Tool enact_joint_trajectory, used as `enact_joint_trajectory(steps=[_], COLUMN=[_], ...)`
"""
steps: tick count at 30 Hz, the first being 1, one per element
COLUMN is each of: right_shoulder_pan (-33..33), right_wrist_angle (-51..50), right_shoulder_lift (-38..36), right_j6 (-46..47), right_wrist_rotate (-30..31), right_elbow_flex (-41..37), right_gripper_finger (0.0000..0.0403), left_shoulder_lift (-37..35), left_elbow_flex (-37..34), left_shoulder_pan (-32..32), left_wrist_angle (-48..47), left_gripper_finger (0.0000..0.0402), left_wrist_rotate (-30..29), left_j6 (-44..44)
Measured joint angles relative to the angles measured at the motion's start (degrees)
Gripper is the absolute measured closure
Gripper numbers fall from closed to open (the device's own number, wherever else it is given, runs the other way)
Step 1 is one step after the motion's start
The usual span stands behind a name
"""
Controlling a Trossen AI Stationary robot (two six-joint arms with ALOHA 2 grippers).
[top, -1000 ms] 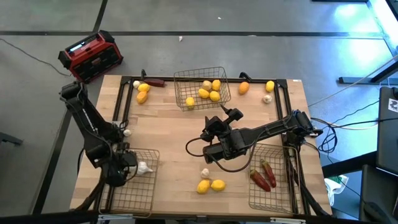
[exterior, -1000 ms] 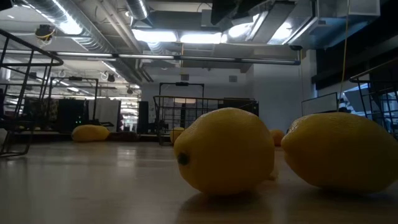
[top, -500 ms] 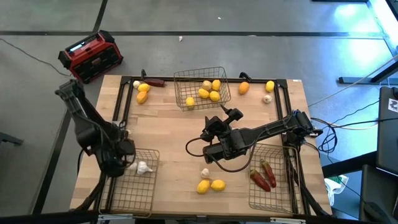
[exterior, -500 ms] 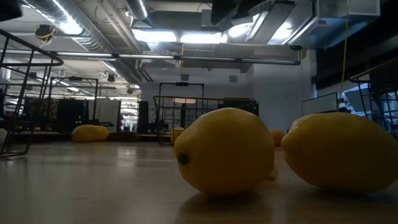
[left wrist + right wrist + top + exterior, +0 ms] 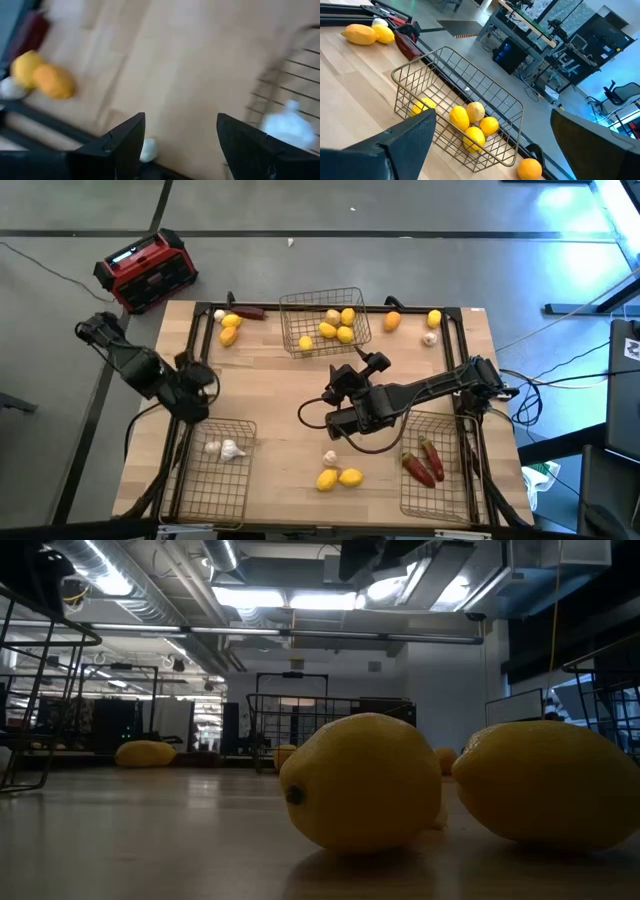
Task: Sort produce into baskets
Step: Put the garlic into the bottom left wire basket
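Your left gripper (image 5: 197, 392) is open and holds nothing. It hangs at the table's edge, just past the near left basket (image 5: 213, 510). Two garlic bulbs (image 5: 231, 449) already lie in that basket, close behind the gripper. In the left wrist view another small garlic bulb (image 5: 148, 149) sits right under the fingers (image 5: 126, 142), by the table rail. That one looks like your next pick. Bring the gripper down over it, close on it softly, then carry it the short way back to the garlic basket.

Your right gripper (image 5: 343, 392) is open too, and empty. It waits over the middle of the table. The far basket (image 5: 325, 342), with its yellow lemons (image 5: 345, 334), lies ahead of it. A garlic bulb (image 5: 329, 457) and two lemons (image 5: 339, 478) lie on the wood behind it. The near right basket (image 5: 437, 498) beside that arm holds the red chilies (image 5: 421, 467).

Lots of sorting is left. Beyond your left gripper, at the far corner, lie a lemon and an orange fruit (image 5: 229, 335), a garlic and a chili. An orange fruit (image 5: 392, 321), a lemon (image 5: 434, 318) and a garlic (image 5: 430, 338) lie past the far basket. Watch the rail when you go down for the garlic. The bulb is small and round, so it could roll away.
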Motion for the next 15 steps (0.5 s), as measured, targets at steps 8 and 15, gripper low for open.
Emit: enact_joint_trajectory(steps=[8,15], right_shoulder_pan=[-0.39,-0.37], right_wrist_angle=[0.02,0.02], right_shoulder_lift=[0.00,0.00], right_j6=[0.00,0.02], right_wrist_rotate=[-0.04,-0.13], right_elbow_flex=[0.00,0.00], right_gripper_finger=[0.0013,0.0013], left_shoulder_lift=[-1.12,-1.11], left_elbow_flex=[-3.38,-8.92], left_shoulder_pan=[10.62,19.44], left_wrist_angle=[-1.79,-0.05], left_gripper_finger=[0.0161,0.0161], left_wrist_rotate=[-0.27,3.30], left_j6=[3.50,10.47])
